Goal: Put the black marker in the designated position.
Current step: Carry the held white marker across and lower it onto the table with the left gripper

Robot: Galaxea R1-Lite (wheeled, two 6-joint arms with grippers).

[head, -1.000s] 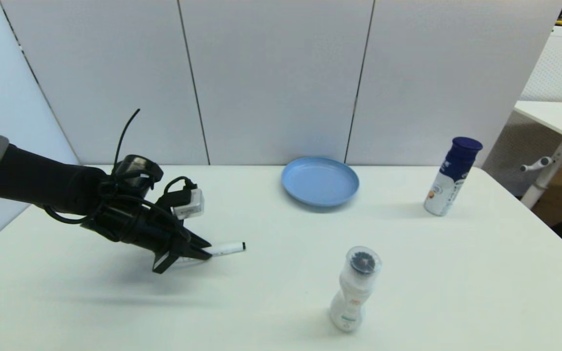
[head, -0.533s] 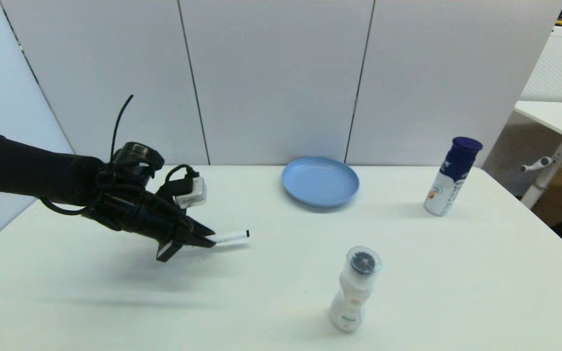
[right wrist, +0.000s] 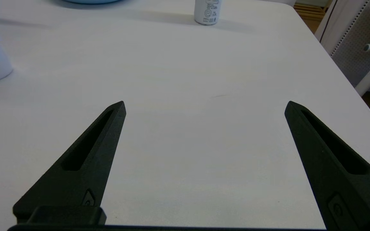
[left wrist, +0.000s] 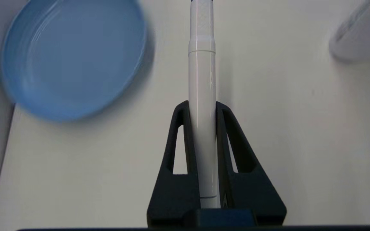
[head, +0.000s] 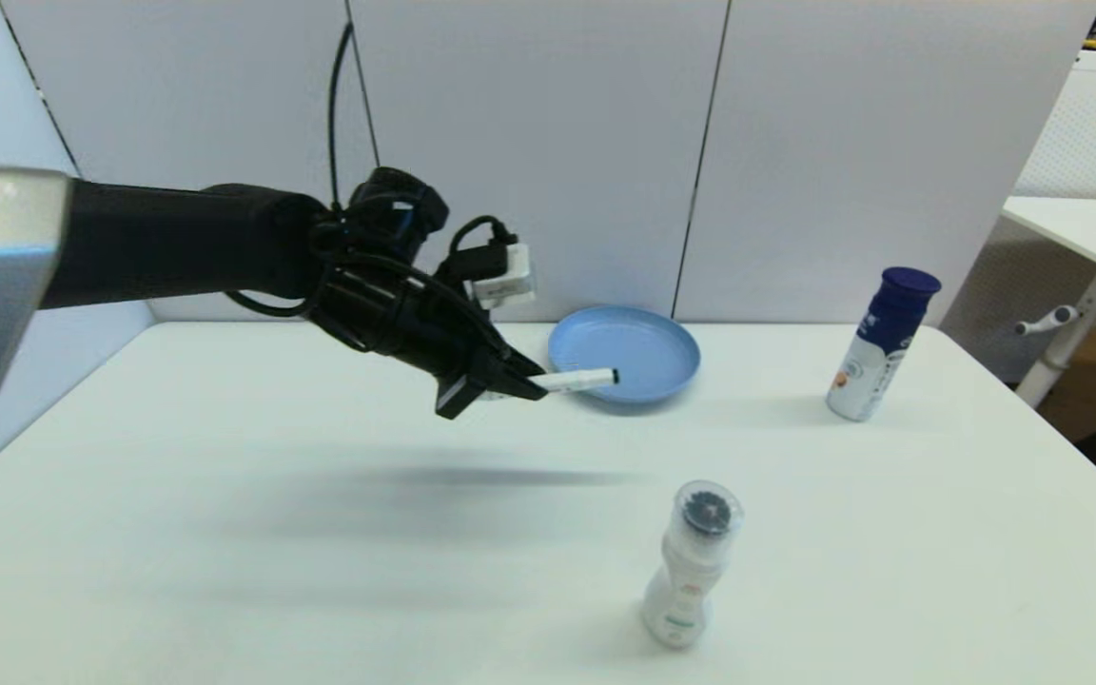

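Note:
My left gripper is shut on the black marker, a slim white pen with a black tip that sticks out to the right. It hangs well above the table, just left of the light-blue plate. In the left wrist view the marker runs straight out between the two fingers of the left gripper, with the plate off to one side. The right gripper stands open and low over bare white tabletop at the near right, out of the head view. The designated position carries no mark on the table.
A white bottle with a clear cap stands at the front centre. A blue-capped white bottle stands at the back right. Grey panels wall off the table's far edge. A second table sits beyond the right edge.
The left arm has lifted the marker off the table's left part and carried it up and to the right, to beside the blue plate. The bottles and plate have stayed put.

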